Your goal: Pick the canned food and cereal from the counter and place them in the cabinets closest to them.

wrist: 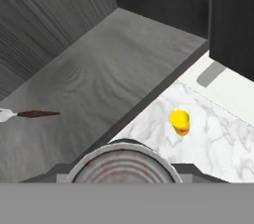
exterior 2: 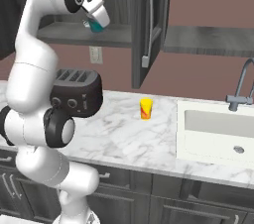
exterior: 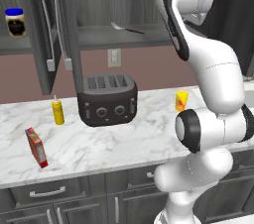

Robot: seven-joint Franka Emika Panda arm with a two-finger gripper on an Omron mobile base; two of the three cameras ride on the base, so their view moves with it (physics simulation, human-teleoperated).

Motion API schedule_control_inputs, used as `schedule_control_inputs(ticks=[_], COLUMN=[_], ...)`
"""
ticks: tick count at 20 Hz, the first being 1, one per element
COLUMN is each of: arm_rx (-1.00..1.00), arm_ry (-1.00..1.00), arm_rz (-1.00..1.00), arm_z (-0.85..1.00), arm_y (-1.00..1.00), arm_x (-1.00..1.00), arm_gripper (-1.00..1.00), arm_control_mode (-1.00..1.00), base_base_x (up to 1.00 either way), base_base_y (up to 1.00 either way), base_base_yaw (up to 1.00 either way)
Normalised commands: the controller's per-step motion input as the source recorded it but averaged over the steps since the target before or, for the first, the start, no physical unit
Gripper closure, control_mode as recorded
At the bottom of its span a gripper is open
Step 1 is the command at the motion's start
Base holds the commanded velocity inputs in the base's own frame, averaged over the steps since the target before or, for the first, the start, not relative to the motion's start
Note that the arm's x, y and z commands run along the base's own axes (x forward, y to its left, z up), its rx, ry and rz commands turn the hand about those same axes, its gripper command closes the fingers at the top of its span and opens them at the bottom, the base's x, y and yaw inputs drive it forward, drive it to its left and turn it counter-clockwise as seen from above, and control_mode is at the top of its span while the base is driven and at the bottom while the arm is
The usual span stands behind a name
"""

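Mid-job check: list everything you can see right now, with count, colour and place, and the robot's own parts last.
canned food: 1, teal with silvery top, held in the gripper at the open cabinet shelf
cereal: 1, red box, front left of counter
counter: 1, white marble
cabinets: dark grey, doors open above counter
toaster: 1, black, at the counter's back
squeeze bottle: 1, yellow, left of toaster
yellow cup: 1, yellow with red, right of toaster
jar: 1, dark, blue lid, left shelf
utensil: 1, dark handle, lying on shelf
sink: 1, white, with grey faucet, counter's right end
gripper: 1, closed on the can
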Motion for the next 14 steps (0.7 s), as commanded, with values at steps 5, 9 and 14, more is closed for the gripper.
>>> schedule_control_inputs(ticks=[5, 9, 14], arm_rx=[0.00, 0.00, 0.00], arm_ry=[0.00, 0.01, 0.00], arm_rz=[0.07, 0.08, 0.07], arm_z=[-0.07, -0.16, -0.08], arm_y=[-0.03, -0.07, -0.04], arm_x=[0.45, 0.39, 0.46], arm_gripper=[1.00, 1.00, 1.00], arm_control_mode=[-1.00, -1.00, -1.00], base_base_x=[0.00, 0.00, 0.00], base_base_y=[0.00, 0.00, 0.00], base_base_yaw=[0.00, 0.00, 0.00])
